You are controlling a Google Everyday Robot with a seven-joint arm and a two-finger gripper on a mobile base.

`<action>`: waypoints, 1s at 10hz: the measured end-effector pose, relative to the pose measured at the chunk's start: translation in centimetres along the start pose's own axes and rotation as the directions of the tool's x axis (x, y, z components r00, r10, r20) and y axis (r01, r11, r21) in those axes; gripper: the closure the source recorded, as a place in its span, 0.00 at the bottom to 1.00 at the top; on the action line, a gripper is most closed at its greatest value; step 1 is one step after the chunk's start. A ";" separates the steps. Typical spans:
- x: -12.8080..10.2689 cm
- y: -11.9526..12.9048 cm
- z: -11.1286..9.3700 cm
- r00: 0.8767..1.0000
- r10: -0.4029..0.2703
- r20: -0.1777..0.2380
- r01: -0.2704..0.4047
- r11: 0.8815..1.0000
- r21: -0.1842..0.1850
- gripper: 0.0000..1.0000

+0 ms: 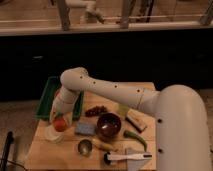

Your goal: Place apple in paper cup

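1. Progress looks late: the apple [60,123] is at the tip of the tool [59,116], over the right part of the paper cup [52,133]. This is at the front-left of the worktop [45,150], near the green tray [46,97].
2. Whether the apple already rests inside the cup or hangs just above its rim cannot be told, because their outlines overlap.
3. Tool state: I cannot tell whether it pinches the apple or is shut without holding it. It reaches down from above and meets the top of the fruit.
4. Left to do, in my judgement: lower if needed, release, then lift clear without tipping the cup.
5. Orientation: the apple is round, with no real long axis, and its stem direction is not visible. The cup stands upright with its mouth up and its axis vertical — apart from the dark bowl [108,125] and the metal cup [84,146].
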 end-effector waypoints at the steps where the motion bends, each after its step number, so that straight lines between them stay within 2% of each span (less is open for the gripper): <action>1: 0.2 -0.3 0.1 1.000 -0.002 0.006 0.002 1.000 -0.009 1.00; 6: 0.9 -2.5 1.2 0.999 -0.027 0.045 0.030 0.997 -0.068 1.00; 10: 0.8 -3.1 1.9 0.997 -0.036 0.066 0.043 0.994 -0.099 1.00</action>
